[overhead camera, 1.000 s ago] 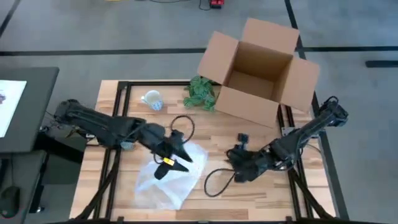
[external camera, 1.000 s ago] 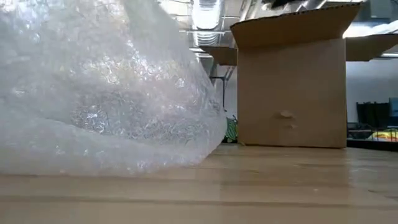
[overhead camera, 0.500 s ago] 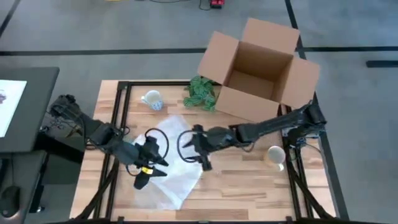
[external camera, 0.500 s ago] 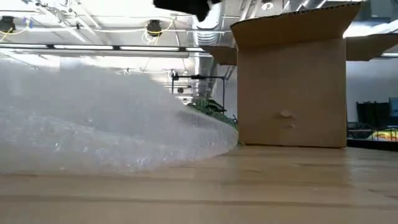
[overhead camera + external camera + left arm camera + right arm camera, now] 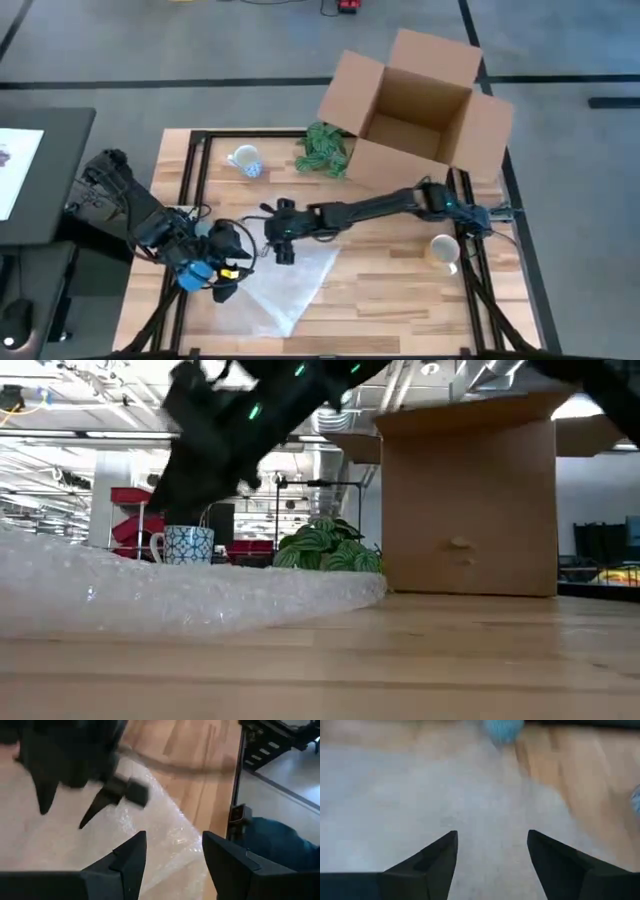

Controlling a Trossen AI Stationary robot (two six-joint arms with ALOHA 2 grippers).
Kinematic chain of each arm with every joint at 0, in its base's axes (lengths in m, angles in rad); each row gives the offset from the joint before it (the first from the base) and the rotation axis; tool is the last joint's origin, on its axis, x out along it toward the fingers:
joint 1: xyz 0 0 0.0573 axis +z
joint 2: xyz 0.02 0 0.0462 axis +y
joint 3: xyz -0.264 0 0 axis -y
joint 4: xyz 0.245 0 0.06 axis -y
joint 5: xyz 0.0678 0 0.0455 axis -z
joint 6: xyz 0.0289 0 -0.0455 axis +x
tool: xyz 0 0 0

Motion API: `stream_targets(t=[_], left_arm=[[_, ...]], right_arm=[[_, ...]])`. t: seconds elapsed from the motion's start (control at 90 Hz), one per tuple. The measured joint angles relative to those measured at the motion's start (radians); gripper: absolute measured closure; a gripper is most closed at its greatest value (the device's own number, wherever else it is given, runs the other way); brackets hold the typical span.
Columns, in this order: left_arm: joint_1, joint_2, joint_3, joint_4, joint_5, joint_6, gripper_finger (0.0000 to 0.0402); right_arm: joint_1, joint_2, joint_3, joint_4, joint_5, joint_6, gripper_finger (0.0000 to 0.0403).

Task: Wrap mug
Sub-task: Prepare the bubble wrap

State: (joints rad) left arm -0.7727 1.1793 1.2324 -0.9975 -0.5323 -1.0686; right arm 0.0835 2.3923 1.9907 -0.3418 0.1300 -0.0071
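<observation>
Bubble wrap (image 5: 290,280) lies flat on table (image 5: 400,300) | mug (image 5: 245,161) stands far back, apart, nothing wrapped yet | right gripper (image 5: 284,250) over the sheet, jaws wide, empty | left gripper (image 5: 225,290) at sheet edge, jaws apart, empty

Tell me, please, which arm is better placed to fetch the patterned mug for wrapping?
Probably the right: its gripper hangs open over the bubble wrap, nearer the patterned mug. The left gripper, also open, sits nearer the front at the sheet's left edge.
</observation>
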Motion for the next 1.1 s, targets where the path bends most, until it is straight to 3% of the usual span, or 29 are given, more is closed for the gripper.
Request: stream_targets(t=[0.244, 0.489, 0.789, 0.911, 1.1], left_arm=[[-0.014, 0.001, 0.000, -0.003, -0.041, 0.001, 0.0229], [-0.015, 0.000, -0.024, -0.005, -0.051, -0.004, 0.0229], [-0.031, 0.000, -0.038, 0.001, -0.057, -0.028, 0.0229], [-0.053, 0.000, -0.038, 0.016, -0.072, -0.028, 0.0229], [-0.108, 0.000, -0.038, 0.023, -0.127, -0.060, 0.0229]], right_arm=[[-0.021, 0.144, 0.112, -0.094, -0.001, 0.034, 0.0236], [-0.020, 0.145, 0.114, -0.105, 0.000, 0.017, 0.0389], [0.010, 0.143, 0.255, -0.231, 0.013, -0.027, 0.0402], [0.036, 0.142, 0.365, -0.336, 0.089, -0.079, 0.0403], [0.075, 0.020, 0.328, -0.396, 0.190, -0.115, 0.0403]])
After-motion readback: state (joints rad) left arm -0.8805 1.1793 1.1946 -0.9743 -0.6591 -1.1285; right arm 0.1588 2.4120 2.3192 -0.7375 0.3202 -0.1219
